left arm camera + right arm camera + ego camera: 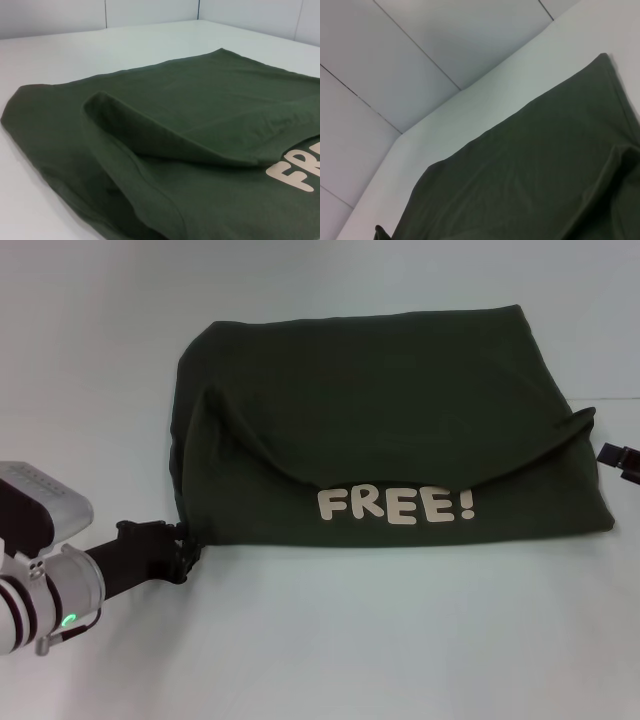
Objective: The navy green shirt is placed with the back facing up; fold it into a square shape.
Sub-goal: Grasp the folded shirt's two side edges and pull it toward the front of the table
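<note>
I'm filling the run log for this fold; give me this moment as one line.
shirt: partly folded, FREE! print showing | left gripper: at near-left corner | right gripper: at right edge | table

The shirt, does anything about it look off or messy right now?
Yes. The shirt is folded unevenly: its upper layer sags in a curve above the FREE! print rather than a straight edge. The left gripper and right gripper sit at its side edges.

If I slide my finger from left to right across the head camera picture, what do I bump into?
Left gripper at the shirt's near-left corner → dark olive-green soft fabric shirt with cream "FREE!" letters → right gripper at the shirt's right edge.
</note>
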Motion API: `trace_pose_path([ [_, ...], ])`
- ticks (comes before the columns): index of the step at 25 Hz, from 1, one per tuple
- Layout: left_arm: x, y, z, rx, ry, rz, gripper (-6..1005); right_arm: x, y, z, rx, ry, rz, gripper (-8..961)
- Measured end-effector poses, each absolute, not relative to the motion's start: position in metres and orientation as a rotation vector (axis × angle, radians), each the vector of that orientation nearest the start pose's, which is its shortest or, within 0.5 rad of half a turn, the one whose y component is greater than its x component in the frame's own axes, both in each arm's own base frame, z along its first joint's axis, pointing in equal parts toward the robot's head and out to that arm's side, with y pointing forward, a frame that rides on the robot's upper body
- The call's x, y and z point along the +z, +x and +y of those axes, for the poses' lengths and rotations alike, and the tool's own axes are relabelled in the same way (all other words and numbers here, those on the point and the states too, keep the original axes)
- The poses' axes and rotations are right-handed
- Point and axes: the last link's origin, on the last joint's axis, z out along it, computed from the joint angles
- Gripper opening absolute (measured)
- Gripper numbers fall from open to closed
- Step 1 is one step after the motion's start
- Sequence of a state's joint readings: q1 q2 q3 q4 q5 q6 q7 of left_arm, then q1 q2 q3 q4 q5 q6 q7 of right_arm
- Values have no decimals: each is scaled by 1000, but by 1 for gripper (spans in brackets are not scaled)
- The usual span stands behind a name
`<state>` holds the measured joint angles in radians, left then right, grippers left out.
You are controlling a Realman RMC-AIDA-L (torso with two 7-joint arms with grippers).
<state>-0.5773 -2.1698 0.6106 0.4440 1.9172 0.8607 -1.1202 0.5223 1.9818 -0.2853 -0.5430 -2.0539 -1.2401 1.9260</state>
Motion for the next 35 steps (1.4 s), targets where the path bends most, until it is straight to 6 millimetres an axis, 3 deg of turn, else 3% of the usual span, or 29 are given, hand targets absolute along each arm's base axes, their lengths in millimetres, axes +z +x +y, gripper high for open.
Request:
trace_pose_path([
  [2, -50, -312, 370, -340, -2256, -734, 371, 75, 350, 360, 875, -1851, 1488, 715],
  [5, -50, -311, 370, -339, -2257, -732, 169, 75, 350, 359, 874, -1850, 1490, 715],
  [11, -50, -311, 371, -339, -2259, -729, -2, 75, 352, 358, 850, -1860, 1476, 715],
  [17, -51, -309, 371, -346, -2267, -723, -1, 78, 354, 366, 722, -1909, 1446, 716],
  [24, -52, -305, 372, -345, -2285, -700, -2, 72, 348, 390, 515, -1927, 1448, 715],
  [35, -52, -300, 376, -353, -2289, -692, -1, 58, 337, 404, 413, -1919, 1488, 712],
])
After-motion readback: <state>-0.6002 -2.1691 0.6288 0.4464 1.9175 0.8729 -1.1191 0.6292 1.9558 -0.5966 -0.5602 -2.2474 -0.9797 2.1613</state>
